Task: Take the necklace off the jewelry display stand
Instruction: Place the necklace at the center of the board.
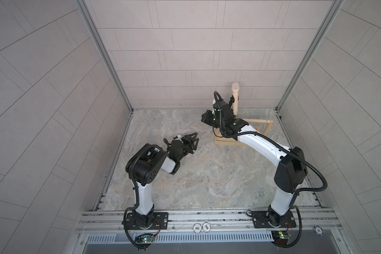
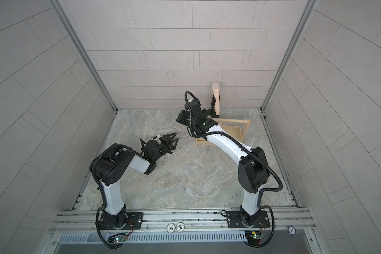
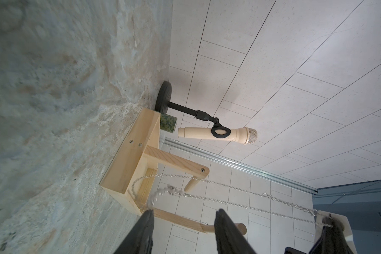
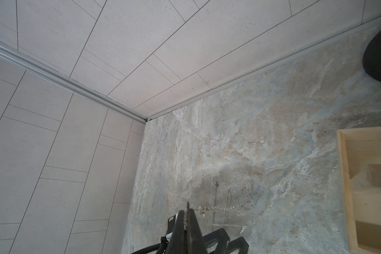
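Observation:
The jewelry display stand is pale wood and stands at the back right, partly under my right arm. The necklace, a thin silver chain, hangs in the air in two strands left of the stand. My right gripper is shut on one end of it. The other end drapes over one fingertip of my left gripper, whose jaws stand apart with nothing between them. One strand crosses in front of the dowel's free end; I cannot tell if it still goes round it.
A cream microphone on a black round-based stand sits behind the wooden stand, against the back wall. A green patterned roll lies by it. Poker chips rest on the front rail. Tiled walls close in three sides.

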Controlling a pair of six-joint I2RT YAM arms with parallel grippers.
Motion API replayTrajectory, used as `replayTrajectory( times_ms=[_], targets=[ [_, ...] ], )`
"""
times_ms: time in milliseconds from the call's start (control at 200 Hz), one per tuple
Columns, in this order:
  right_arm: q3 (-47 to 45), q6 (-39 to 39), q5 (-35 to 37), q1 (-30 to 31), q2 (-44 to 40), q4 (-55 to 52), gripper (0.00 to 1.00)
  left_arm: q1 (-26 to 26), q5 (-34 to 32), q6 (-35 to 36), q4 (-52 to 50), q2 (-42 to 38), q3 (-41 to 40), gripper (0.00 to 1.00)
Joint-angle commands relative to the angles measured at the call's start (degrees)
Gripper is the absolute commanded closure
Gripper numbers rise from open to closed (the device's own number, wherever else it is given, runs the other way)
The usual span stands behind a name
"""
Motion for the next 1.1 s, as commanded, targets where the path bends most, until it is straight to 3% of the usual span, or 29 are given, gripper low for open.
replayTrajectory(
  times_ms=[0, 1096],
  targets=[
    [-0.4, 1.2, 0.0, -0.1, -1.9, 1.1, 1.0, -0.2, 0.5, -0.4, 2.2, 0.8, 0.7, 0.53],
    [-1.5, 1.0, -2.7, 0.7, -4.7, 1.3, 1.0, -0.3, 0.0, -0.8, 2.2, 1.3, 2.6, 0.51]
  ],
)
